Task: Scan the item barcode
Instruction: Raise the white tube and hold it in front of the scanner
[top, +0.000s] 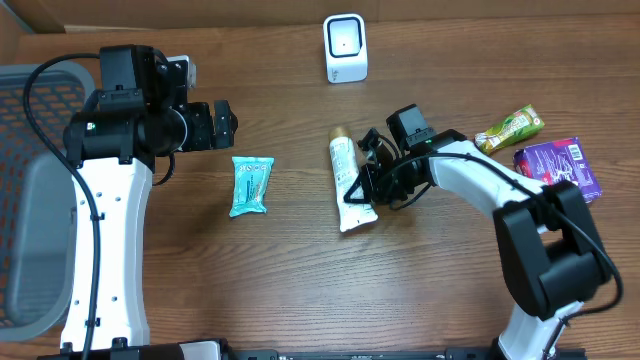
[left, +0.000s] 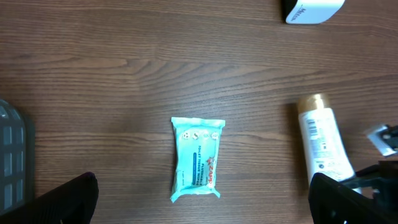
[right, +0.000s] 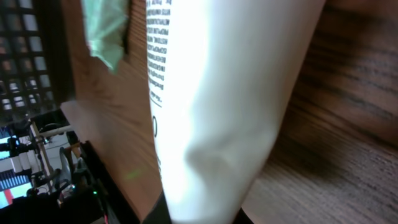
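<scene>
Right hand (top: 360, 188) apparently grips the white tube (top: 345, 160) near its tail.

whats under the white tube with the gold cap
Only the brown wooden table shows under the white plastic tube with the gold cap, which is being lifted off it. The right gripper clamps its lower end, hiding what is beneath there.

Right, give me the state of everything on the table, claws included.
white tube, tail raised off the table, pinched by right claw.
right claw, shut on white tube.
left claw, open, holding nothing.
teal wipes packet, lying flat, untouched.
scanner, standing upright.
green pouch, lying flat.
purple packet, lying flat.
</scene>
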